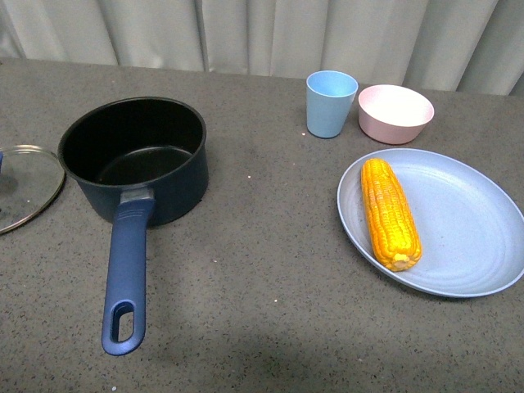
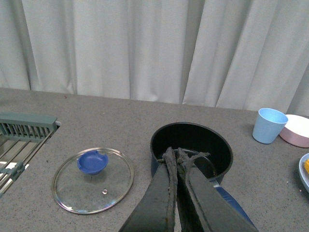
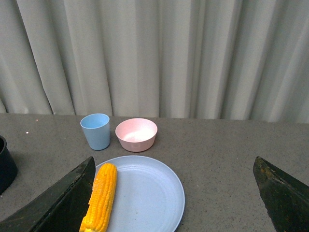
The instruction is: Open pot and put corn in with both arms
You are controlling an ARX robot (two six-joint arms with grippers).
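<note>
Bench [image 1: 270, 303]: grey speckled top, with a pale curtain [image 1: 270, 33] behind it.

1. Pot [image 1: 173, 192]: dark navy with a black interior, standing upright on the left half of the bench. It is uncovered and has nothing inside. Its long blue handle [image 1: 127, 262] points toward the near edge, with an oval slot at its end.
2. Lid [image 1: 29, 184]: glass with a metal rim and a blue knob. It lies flat on the bench just left of the pot, not touching it.
3. Corn [image 1: 391, 214]: one whole yellow-orange cob lying lengthwise on the left part of the plate, well apart from the pot.
4. Plate [image 1: 471, 225]: pale blue, on the right side of the bench.
5. Cup [image 1: 331, 102]: light blue and upright, behind the plate.
6. Bowl [image 1: 395, 113]: pink, just right of the cup.
7. Rack [image 2: 26, 126]: grey-green and slatted, beyond the lid at the far left.
8. Left tool [image 2: 175, 154]: its fingers are pressed together with nothing between them. It appears raised on the near side of the pot.
9. Right tool [image 3: 174, 164]: its fingers are spread wide and hold nothing. The plate and corn lie ahead of it.
</note>
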